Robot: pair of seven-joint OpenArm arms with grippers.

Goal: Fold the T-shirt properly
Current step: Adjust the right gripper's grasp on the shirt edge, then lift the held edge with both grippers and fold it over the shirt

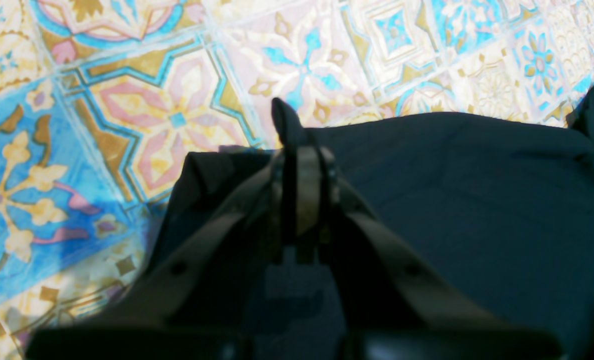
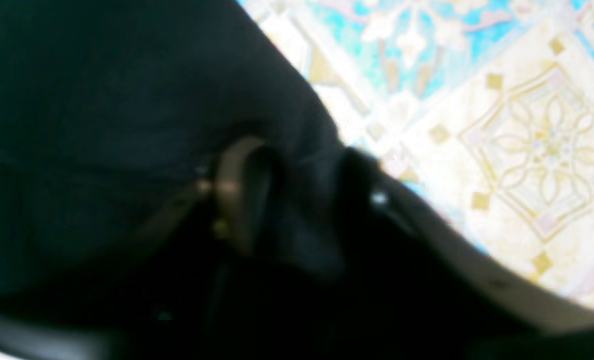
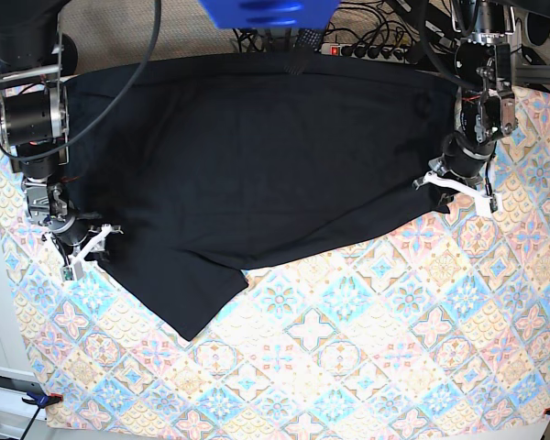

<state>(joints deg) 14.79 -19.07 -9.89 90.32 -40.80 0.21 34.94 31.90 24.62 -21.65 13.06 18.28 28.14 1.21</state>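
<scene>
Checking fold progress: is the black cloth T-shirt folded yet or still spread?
Mostly spread: the plain black cloth T-shirt lies wide across the patterned tablecloth, one sleeve sticking out below; no neat fold shows.

T-shirt (image 3: 257, 156): plain black, matte, spread mostly flat across the far half of the patterned desk (image 3: 367, 367); one sleeve points toward desk's near-left, left side edge lifted.

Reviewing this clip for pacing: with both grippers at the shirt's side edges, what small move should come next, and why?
Probably finish closing the right gripper on the T-shirt edge. The left gripper already pinches its edge shut, while cloth only sits between the right jaws, which look parted in a blurred view. Lifting now would likely raise one side alone.
</scene>
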